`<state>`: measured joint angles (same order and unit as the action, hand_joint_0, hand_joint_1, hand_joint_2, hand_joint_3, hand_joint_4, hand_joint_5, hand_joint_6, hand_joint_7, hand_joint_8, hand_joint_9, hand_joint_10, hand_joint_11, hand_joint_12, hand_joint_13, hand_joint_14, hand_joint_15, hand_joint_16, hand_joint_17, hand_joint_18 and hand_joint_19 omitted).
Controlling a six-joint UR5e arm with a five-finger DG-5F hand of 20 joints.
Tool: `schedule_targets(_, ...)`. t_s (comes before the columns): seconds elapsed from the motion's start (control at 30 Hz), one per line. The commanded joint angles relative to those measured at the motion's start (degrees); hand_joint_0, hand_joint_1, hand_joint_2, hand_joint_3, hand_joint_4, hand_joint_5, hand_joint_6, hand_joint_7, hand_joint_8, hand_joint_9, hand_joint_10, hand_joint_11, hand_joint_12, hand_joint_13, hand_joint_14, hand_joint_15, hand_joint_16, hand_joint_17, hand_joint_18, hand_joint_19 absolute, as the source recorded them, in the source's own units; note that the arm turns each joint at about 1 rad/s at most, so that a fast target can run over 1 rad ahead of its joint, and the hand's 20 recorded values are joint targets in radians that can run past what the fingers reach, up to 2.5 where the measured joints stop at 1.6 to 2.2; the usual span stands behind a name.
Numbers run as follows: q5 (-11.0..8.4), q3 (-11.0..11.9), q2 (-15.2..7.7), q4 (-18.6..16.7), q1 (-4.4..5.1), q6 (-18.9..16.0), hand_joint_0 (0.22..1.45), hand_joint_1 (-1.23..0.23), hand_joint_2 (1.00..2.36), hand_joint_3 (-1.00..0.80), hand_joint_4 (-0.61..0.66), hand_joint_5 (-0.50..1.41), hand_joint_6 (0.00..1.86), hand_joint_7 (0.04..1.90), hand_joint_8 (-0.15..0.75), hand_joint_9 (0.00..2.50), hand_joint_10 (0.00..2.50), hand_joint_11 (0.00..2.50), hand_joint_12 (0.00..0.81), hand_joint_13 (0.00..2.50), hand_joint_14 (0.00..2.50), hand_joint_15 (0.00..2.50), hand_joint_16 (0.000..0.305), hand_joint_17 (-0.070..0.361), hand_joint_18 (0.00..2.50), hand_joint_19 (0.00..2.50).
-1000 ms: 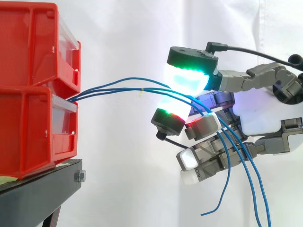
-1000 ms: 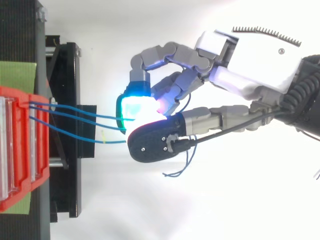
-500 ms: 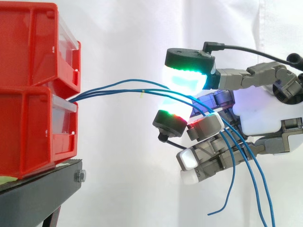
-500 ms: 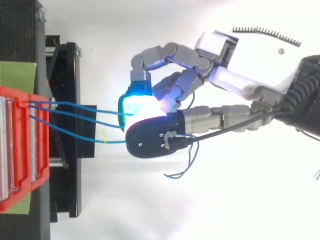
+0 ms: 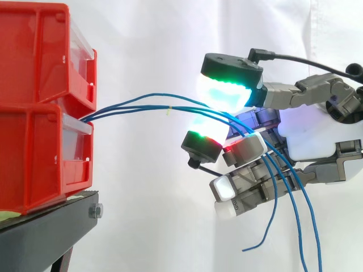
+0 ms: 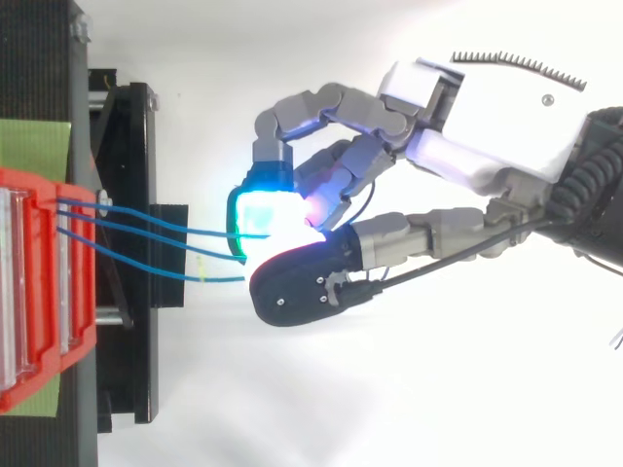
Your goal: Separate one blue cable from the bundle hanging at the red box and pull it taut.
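Observation:
Three thin blue cables (image 5: 142, 102) leave the gap between two stacked red boxes (image 5: 39, 113) and run right to my hand (image 5: 309, 136). They pass between a green-lit pad (image 5: 227, 88) above and a second glowing pad (image 5: 205, 133) below, then drape down over the curled lower fingers, with the loose ends hanging. One cable carries a small yellow mark (image 5: 168, 111). From above, two cables (image 6: 146, 229) reach the cyan pad (image 6: 258, 212). The marked cable (image 6: 165, 274) runs under the black-backed fingertip (image 6: 297, 282). The hand (image 6: 487, 126) is shut on the cables.
The red boxes (image 6: 39, 292) rest on a black stand (image 5: 45, 226) at the left, with a green strip (image 6: 34, 146) behind them. A white curtain backs the scene. Open space lies below and left of the hand.
The upper pad has shifted slightly right and up since half a second ago. The loose cable ends have swung left, and the end seen below the hand from above has gone.

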<state>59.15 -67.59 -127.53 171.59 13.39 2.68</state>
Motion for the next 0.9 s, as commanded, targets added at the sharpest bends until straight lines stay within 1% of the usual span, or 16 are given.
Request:
schedule_targets(0.0,0.00,0.0,0.0,0.1,-0.03,0.0,0.55,-0.60,1.00,-0.50,0.14,-0.18,0.87,1.22,0.260,1.18,0.01,1.32,0.357,0.83,0.02,0.70,0.046,0.104,0.62,0.53)
schedule_targets(0.07,0.00,0.0,0.0,0.1,0.06,0.0,0.55,-0.51,1.00,-0.50,0.13,-0.17,0.87,1.23,0.262,1.19,0.01,1.32,0.359,0.83,0.02,0.69,0.047,0.105,0.62,0.53)
schedule_targets(0.1,0.00,0.0,0.0,0.1,-0.03,0.0,0.55,-0.50,1.00,-0.50,0.14,-0.17,0.87,1.23,0.274,1.19,0.01,1.33,0.359,0.83,0.02,0.69,0.047,0.105,0.62,0.53)
schedule_targets(0.17,0.00,0.0,0.0,0.0,0.06,0.0,0.55,-0.46,1.00,-0.50,0.13,-0.17,0.86,1.25,0.262,1.20,0.01,1.33,0.360,0.83,0.02,0.69,0.046,0.105,0.62,0.53)
schedule_targets(0.23,0.00,0.1,0.0,0.0,0.06,0.0,0.57,-0.46,1.00,-0.50,0.13,-0.17,0.86,1.27,0.258,1.20,0.01,1.33,0.357,0.83,0.02,0.69,0.046,0.103,0.62,0.53)
schedule_targets(0.3,0.00,0.0,0.0,0.0,0.06,0.0,0.60,-0.49,1.00,-0.49,0.14,-0.17,0.86,1.28,0.256,1.20,0.01,1.33,0.351,0.83,0.02,0.70,0.045,0.101,0.62,0.53)
schedule_targets(0.43,0.00,0.0,0.0,0.0,-0.03,0.0,0.62,-0.65,1.01,-0.38,0.14,-0.17,0.85,1.36,0.247,1.19,0.01,1.34,0.349,0.83,0.02,0.70,0.045,0.101,0.61,0.54)
schedule_targets(0.47,0.00,0.0,0.0,0.0,-0.03,0.0,0.62,-0.66,1.01,-0.35,0.14,-0.17,0.86,1.35,0.247,1.19,0.01,1.34,0.350,0.83,0.02,0.70,0.045,0.100,0.61,0.54)
schedule_targets(0.57,0.00,0.0,0.0,0.1,0.06,0.0,0.62,-0.68,1.01,-0.28,0.15,-0.17,0.86,1.39,0.252,1.19,0.01,1.33,0.353,0.83,0.02,0.70,0.045,0.100,0.61,0.54)
schedule_targets(0.63,0.00,0.0,0.0,0.1,-0.03,0.0,0.62,-0.68,1.02,-0.24,0.13,-0.18,0.88,1.36,0.248,1.19,0.01,1.34,0.346,0.83,0.02,0.70,0.045,0.100,0.61,0.54)
schedule_targets(0.73,0.00,0.0,0.0,0.0,-0.03,0.0,0.62,-0.69,1.02,-0.18,0.13,-0.17,0.89,1.39,0.250,1.19,0.01,1.34,0.346,0.83,0.02,0.70,0.045,0.100,0.61,0.54)
schedule_targets(0.83,0.09,0.1,0.0,0.1,-0.03,-0.1,0.63,-0.70,1.02,-0.17,0.11,-0.17,0.89,1.40,0.243,1.19,0.01,1.34,0.349,0.83,0.02,0.69,0.045,0.101,0.61,0.54)
schedule_targets(0.87,0.09,0.0,0.0,0.1,-0.03,0.0,0.63,-0.70,1.02,-0.17,0.10,-0.17,0.89,1.40,0.253,1.20,0.01,1.33,0.347,0.83,0.02,0.70,0.045,0.101,0.61,0.53)
